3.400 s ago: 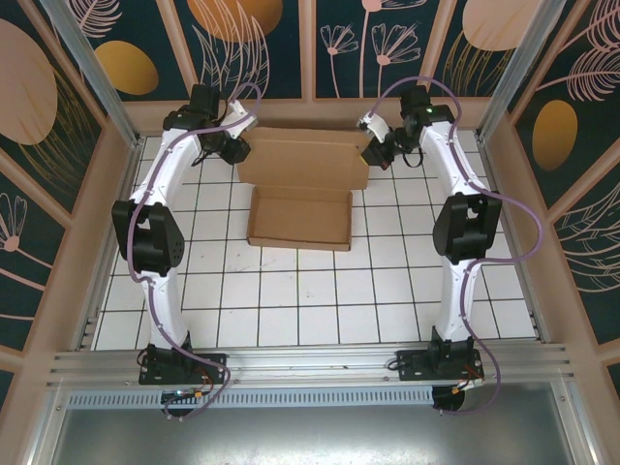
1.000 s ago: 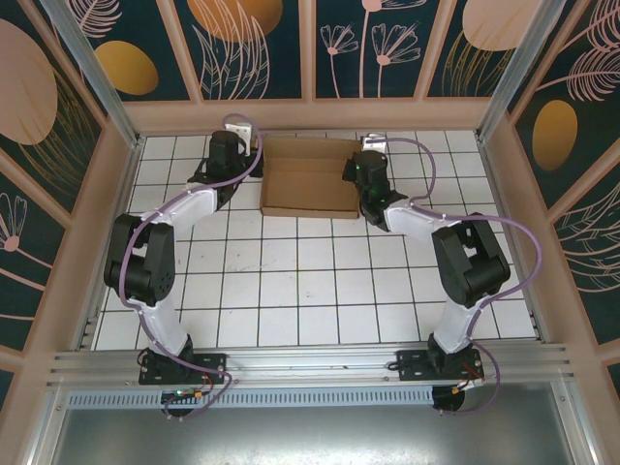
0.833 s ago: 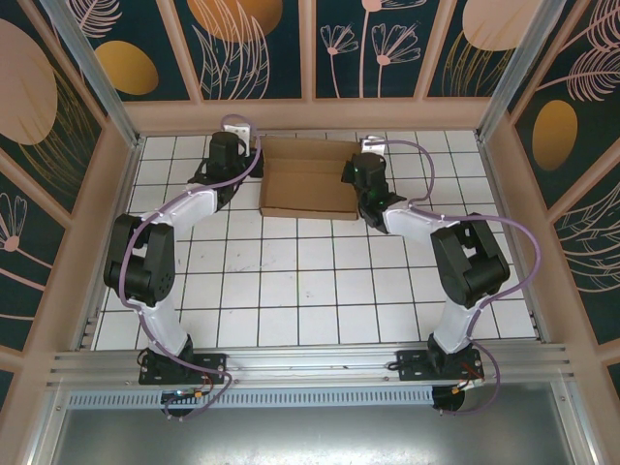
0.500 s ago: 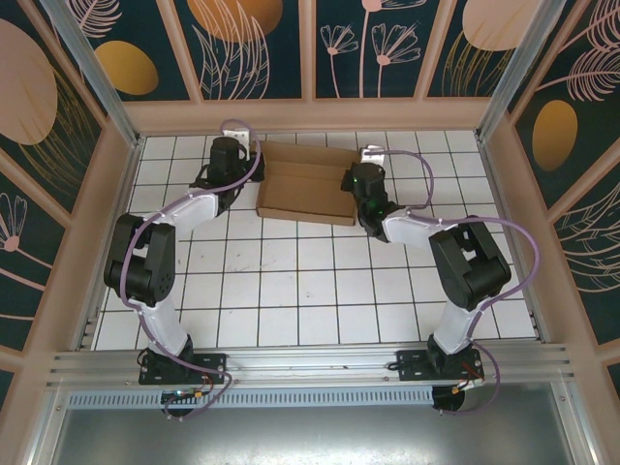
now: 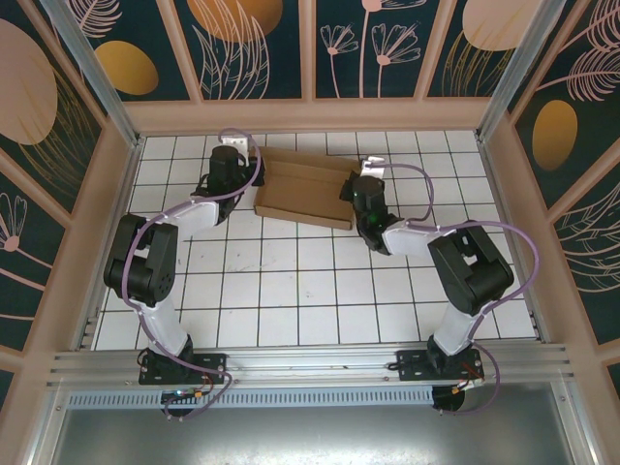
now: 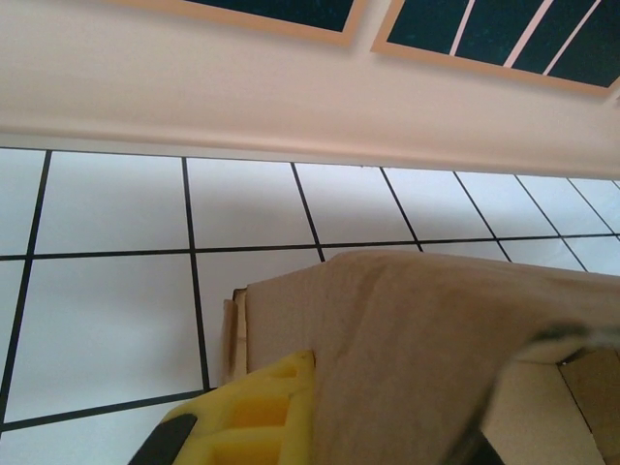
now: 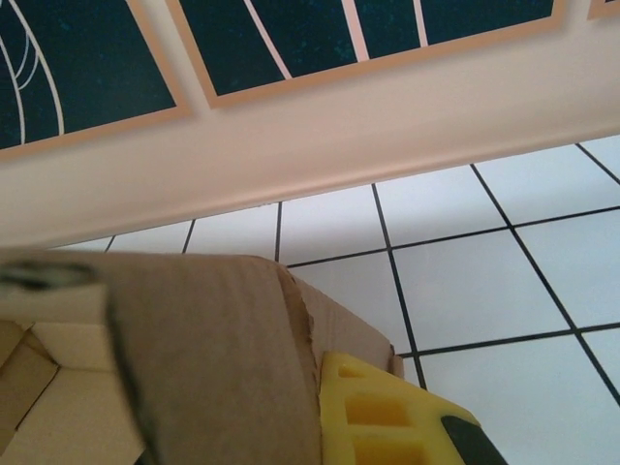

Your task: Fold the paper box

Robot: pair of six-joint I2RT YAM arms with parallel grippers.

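Top external view shows the paper box [image 5: 305, 191] lying at the far end of the white tiled table [image 5: 291, 291], near the back wall, between the two arms. It is an open brown tray with its hollow side up. Its long axis runs left to right, skewed a little, so the right end sits nearer the arm bases than the left end.

The left gripper [image 5: 254, 184] meets the box at its left end and the right gripper [image 5: 351, 191] at its right end. From above, the wrists hide the jaws.

The wrist cameras supply that detail. In the left wrist view a yellow finger pad [image 6: 252, 421] presses against the outer face of the cardboard end wall, which rises between the fingers, so the jaws are closed down on that wall. The right wrist view mirrors it: a yellow pad [image 7: 373, 417] sits tight against the outside of the other end wall, jaws pinched on the cardboard. Both views also catch part of the tray's inside.
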